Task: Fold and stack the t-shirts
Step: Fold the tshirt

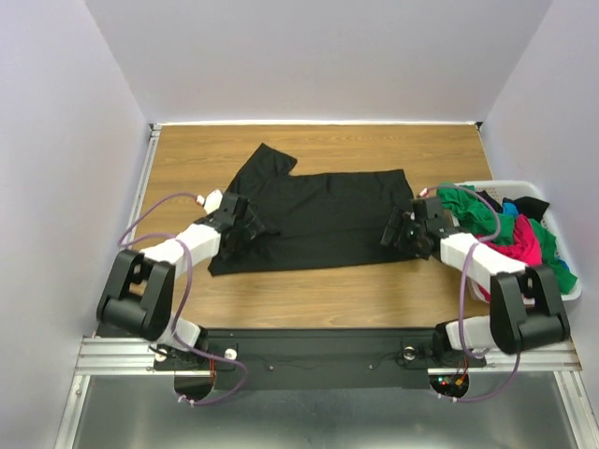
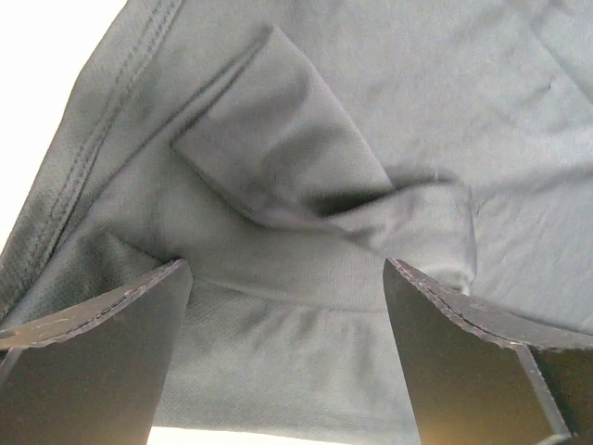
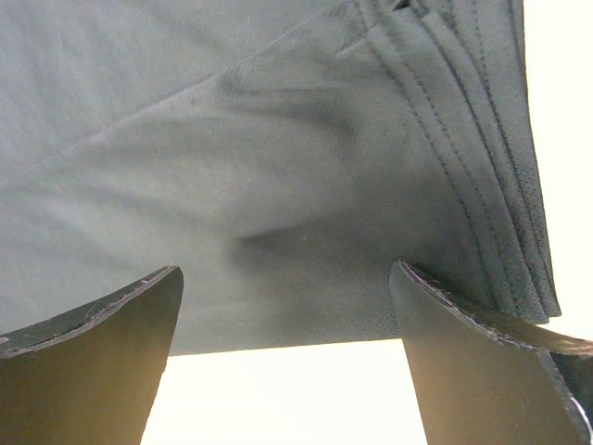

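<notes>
Both grippers were spread wide and holding nothing: our left gripper (image 1: pixel 245 229) hung over the left end of the black shirt (image 1: pixel 328 217), right gripper (image 1: pixel 398 231) over its hem. It lay flat on the table (image 1: pixel 309 290), other shirts (image 1: pixel 510 229) in the basket (image 1: pixel 505 184). We worried a pinch would catch only the top layer at that bunched fold, skewing everything.
</notes>
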Robot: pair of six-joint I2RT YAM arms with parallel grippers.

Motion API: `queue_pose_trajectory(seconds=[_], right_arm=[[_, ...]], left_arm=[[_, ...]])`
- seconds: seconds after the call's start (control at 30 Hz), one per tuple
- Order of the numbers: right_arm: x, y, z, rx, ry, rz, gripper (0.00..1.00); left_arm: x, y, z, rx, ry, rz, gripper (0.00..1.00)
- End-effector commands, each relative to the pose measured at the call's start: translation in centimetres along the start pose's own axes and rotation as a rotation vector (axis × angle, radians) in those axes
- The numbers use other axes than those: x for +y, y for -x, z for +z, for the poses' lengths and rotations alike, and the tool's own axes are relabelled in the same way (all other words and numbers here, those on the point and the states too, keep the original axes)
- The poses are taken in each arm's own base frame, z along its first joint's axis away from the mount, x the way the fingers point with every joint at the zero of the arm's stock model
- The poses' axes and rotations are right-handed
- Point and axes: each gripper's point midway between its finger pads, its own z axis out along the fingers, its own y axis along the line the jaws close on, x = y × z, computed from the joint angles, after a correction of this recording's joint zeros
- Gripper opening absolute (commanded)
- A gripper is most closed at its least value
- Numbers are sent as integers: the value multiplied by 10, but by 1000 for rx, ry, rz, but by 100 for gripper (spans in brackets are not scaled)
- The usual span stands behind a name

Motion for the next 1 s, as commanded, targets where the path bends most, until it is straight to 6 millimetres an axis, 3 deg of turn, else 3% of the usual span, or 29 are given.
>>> queue_pose_trajectory(seconds=[0.0, 0.17, 0.27, 0.33, 0.37, 0.47, 0.5, 0.53, 0.57, 0.63, 0.67, 0.7, 0.73, 0.77, 0.8, 0.83, 0.87, 0.9, 0.93, 0.97], right_arm=[[-19, -65, -19, 155, -35, 73, 100], [-10, -74, -39, 144, 28, 79, 100], [3, -55, -54, 83, 79, 71, 100], [12, -39, -64, 43, 102, 51, 100], [25, -16, -73, -7, 135, 39, 100], [38, 20, -81, -79, 138, 9, 100], [50, 46, -89, -135, 147, 0, 100], [45, 56, -81, -151, 91, 8, 100], [53, 78, -86, -192, 89, 9, 100], [53, 96, -78, -218, 34, 24, 100], [44, 100, -59, -204, -41, 25, 100], [45, 108, -53, -208, -57, 18, 100], [51, 127, -51, -232, -61, 27, 100], [51, 133, -45, -231, -75, 28, 100], [46, 132, -23, -191, -108, 19, 100], [44, 142, -17, -195, -118, 31, 100], [50, 158, -17, -219, -110, 39, 100], [47, 158, -1, -193, -130, 37, 100], [46, 173, 0, -217, -135, 47, 100], [48, 176, 5, -216, -137, 45, 100]], left_arm=[[89, -58, -23, 156, 260, -27, 98], [86, -52, -45, 125, 203, -68, 98], [81, -42, -55, 102, 182, -55, 98], [62, -23, -65, 66, 134, -48, 98], [54, -14, -69, 47, 111, -31, 98], [15, 32, -88, -66, 26, -26, 99], [-5, 58, -100, -131, -19, 1, 99], [-19, 72, -98, -168, -43, 15, 99], [-40, 96, -107, -222, -91, 55, 98], [-65, 118, -108, -267, -128, 85, 99], [-90, 139, -106, -302, -166, 102, 99], [-103, 148, -104, -315, -180, 120, 99], [-110, 150, -83, -296, -146, 176, 98], [-117, 156, -76, -300, -137, 197, 98], [-136, 179, -83, -353, -151, 198, 99], [-141, 185, -74, -356, -130, 221, 98], [-135, 179, -44, -305, -65, 269, 98], [-150, 195, -47, -329, -81, 273, 98], [-145, 193, -21, -300, -36, 294, 98], [-149, 198, -15, -310, -30, 303, 98]])
